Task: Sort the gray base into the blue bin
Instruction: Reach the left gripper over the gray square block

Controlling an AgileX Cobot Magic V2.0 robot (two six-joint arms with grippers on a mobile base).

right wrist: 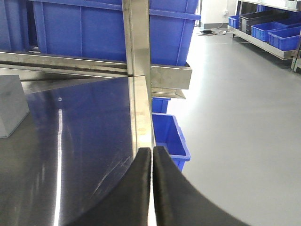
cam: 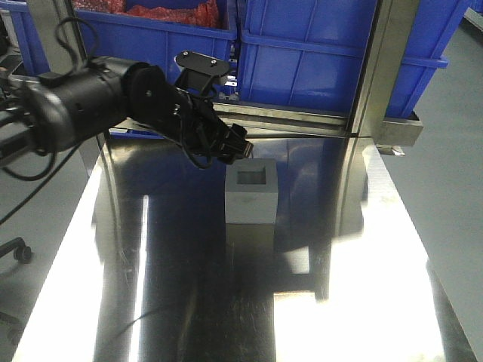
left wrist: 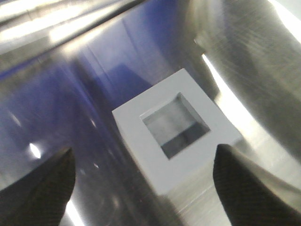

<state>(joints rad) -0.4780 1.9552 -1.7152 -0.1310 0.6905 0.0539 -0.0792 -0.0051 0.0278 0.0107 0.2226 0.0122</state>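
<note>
Gray base [cam: 251, 194] not yet grasped, standing pocket-up on the steel surface [cam: 181, 302].
The left gripper [cam: 232, 143] hovers just above it, jaws apart; the right gripper [right wrist: 152, 183] has its jaws together. Grasping, lifting and dropping into the blue bin [cam: 317, 53] remain.

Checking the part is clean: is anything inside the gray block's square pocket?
The square pocket of the matte gray cube-like base looks empty: only pale floor and a shadowed strip show. Its nearest inner wall is hidden by the rim.

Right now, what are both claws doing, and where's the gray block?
Left gripper open near matte gray cube-shaped base, not touching. Right gripper shut, empty. Base pocket-up on shiny steel table, unobstructed.
</note>
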